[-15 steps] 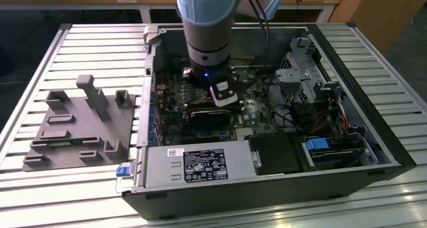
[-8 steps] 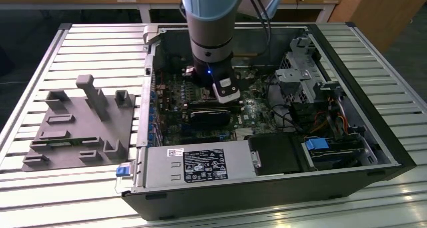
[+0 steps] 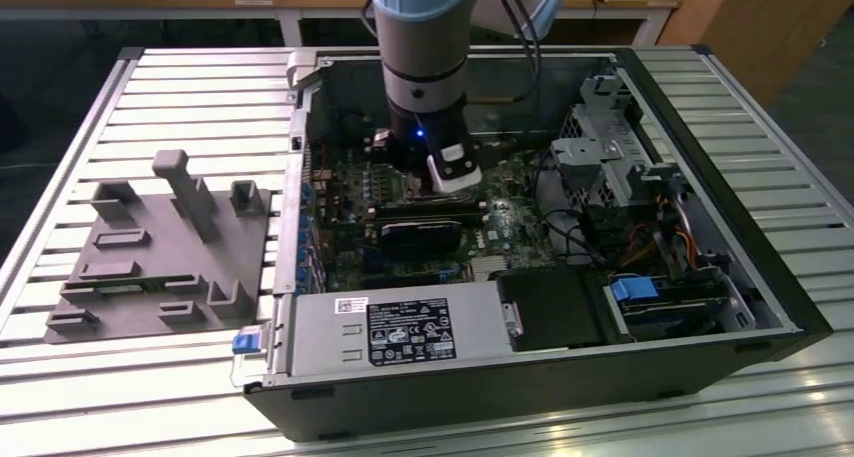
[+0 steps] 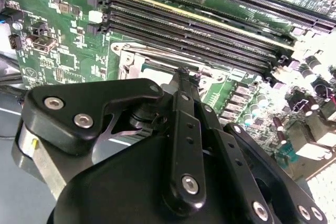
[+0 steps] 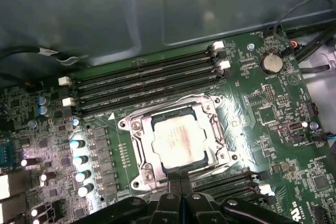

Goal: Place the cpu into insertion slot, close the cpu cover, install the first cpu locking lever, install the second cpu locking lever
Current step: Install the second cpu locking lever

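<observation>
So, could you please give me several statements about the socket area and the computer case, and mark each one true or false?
1. The cpu lies in the insertion slot. True.
2. The cpu cover lies closed around the chip, whose metal top shows through its cut-out. True.
3. The gripper hangs far from the socket, over the grey fixture. False: in the first wrist view its tip is at the socket's edge.
4. The memory slots run alongside the socket. True.
5. The computer case stands closed. False: its side is open and the motherboard is exposed.
</observation>
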